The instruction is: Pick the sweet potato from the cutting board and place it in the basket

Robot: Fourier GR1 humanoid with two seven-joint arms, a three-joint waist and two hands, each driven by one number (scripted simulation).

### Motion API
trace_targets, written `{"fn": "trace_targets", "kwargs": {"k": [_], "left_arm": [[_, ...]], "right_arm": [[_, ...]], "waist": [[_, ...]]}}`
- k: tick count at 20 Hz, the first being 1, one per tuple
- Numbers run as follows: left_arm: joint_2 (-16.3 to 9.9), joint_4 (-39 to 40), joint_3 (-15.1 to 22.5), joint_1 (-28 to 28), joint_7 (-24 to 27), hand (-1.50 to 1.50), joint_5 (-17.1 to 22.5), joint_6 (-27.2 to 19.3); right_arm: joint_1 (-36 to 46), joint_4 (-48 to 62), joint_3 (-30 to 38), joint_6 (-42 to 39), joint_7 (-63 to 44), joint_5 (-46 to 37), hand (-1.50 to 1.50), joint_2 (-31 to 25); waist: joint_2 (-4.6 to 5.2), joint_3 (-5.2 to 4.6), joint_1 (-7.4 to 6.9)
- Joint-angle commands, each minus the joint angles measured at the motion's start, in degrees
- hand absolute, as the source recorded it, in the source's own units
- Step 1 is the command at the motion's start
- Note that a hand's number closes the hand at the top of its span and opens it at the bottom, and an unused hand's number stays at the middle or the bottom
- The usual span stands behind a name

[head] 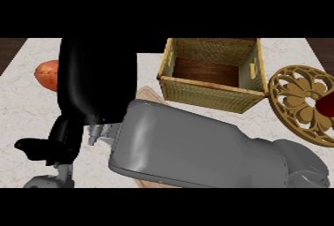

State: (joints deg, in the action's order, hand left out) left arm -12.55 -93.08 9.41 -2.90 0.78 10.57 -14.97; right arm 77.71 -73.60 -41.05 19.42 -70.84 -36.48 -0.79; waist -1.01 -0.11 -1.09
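Sweet potato (47,74) sits at nine o'clock on the marble counter (26,114), half hidden behind a black hand (91,84).

Which hand this is cannot be told, nor whether its fingers grip anything; a grey forearm (189,148) fills the middle, covering most of the cutting board (149,95), of which only a corner shows. At one o'clock stands the wicker basket (209,90), empty inside. At three o'clock, just beside the basket, lies a gold openwork trivet (301,103) with something dark red on it.

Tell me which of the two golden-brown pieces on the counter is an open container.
The wicker basket: a square box open at the top. The ornate round trivet right of it is flat openwork.
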Motion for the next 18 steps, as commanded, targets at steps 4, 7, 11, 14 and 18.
{"fn": "trace_targets", "kwargs": {"k": [4,7,11,14,18], "left_arm": [[-0.3,-0.7,-1.6,2.4,1.0,0.00,0.4,-0.1],[0.5,-1.4,-1.1,2.6,0.5,0.00,-0.6,-1.6],[0.7,-0.1,-0.9,2.0,2.2,0.00,-0.5,0.0],[1.2,-2.4,-0.2,4.2,1.8,0.00,-0.8,-0.5],[1.5,-1.3,-0.1,1.4,0.4,0.00,-2.0,-1.2]], "right_arm": [[1.6,3.6,2.3,-8.4,-14.4,-4.2,1.50,0.5],[0.7,-0.5,5.2,-11.2,-14.1,-4.1,1.50,-2.1],[-1.5,2.1,9.4,-9.2,-9.7,-6.5,1.50,-2.7],[-6.3,-4.1,10.0,-11.7,-9.4,-7.8,1.50,-5.7],[-10.0,-4.8,11.5,-14.1,-6.5,-8.9,1.50,-6.5]], "waist": [[0.02,0.06,1.86],[-0.06,0.16,2.58],[0.62,0.09,1.78],[0.27,0.14,2.22],[0.62,0.11,2.11]]}}
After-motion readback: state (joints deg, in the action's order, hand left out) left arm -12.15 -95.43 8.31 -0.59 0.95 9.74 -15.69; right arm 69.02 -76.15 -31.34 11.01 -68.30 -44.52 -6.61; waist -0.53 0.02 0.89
